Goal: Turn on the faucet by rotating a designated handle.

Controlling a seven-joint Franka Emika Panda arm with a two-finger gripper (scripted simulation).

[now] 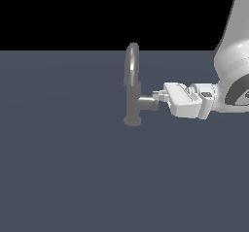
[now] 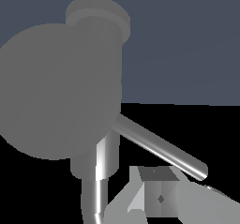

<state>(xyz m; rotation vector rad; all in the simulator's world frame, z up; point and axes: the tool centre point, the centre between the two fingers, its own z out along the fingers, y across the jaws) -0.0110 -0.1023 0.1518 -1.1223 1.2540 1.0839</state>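
Note:
The faucet (image 1: 132, 105) is a dull grey tap standing upright, with an arched spout (image 1: 132, 61) and a small round base. The handle (image 1: 148, 103) is a short horizontal stub pointing toward the exterior view's right. My gripper (image 1: 156, 96) reaches in from that side, its fingertips at the stub's end, slightly above it. In the wrist view the stub's round end face (image 2: 51, 92) takes up much of the frame's left half. The thin lever rod (image 2: 159, 145) slants out from it. One finger (image 2: 154, 195) shows close to the rod's tip. The frames do not show whether the jaws are open or shut.
The faucet stands on a flat blue-grey floor (image 1: 73, 168). The white arm (image 1: 233, 75) comes in from the exterior view's right edge, level with the handle. Nothing else stands on the floor.

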